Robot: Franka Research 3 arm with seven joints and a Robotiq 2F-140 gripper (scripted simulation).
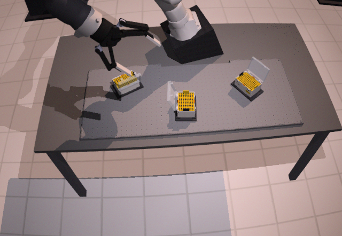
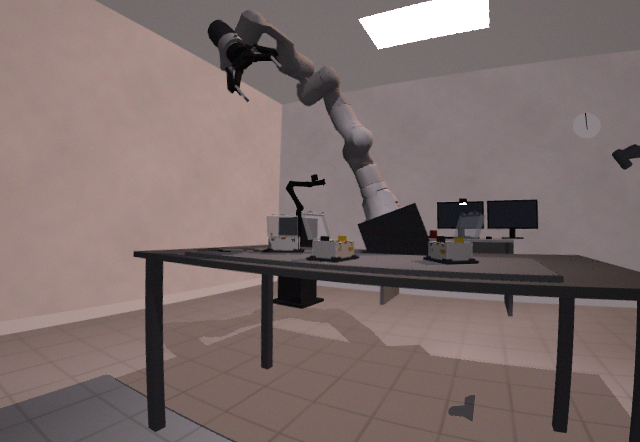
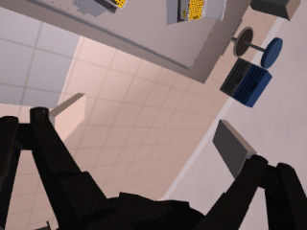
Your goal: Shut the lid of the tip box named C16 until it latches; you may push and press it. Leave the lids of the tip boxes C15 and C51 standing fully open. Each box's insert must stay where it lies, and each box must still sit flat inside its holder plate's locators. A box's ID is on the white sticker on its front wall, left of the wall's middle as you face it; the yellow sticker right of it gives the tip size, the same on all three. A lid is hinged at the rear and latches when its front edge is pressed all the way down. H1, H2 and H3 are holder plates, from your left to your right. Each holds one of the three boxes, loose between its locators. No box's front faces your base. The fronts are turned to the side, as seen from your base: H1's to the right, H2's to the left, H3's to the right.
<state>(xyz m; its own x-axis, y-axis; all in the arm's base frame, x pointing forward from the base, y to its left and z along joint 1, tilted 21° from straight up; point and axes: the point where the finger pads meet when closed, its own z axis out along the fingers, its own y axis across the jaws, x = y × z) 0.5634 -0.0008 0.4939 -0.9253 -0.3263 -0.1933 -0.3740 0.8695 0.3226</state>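
Top overhead, exterior low, wrist floorward
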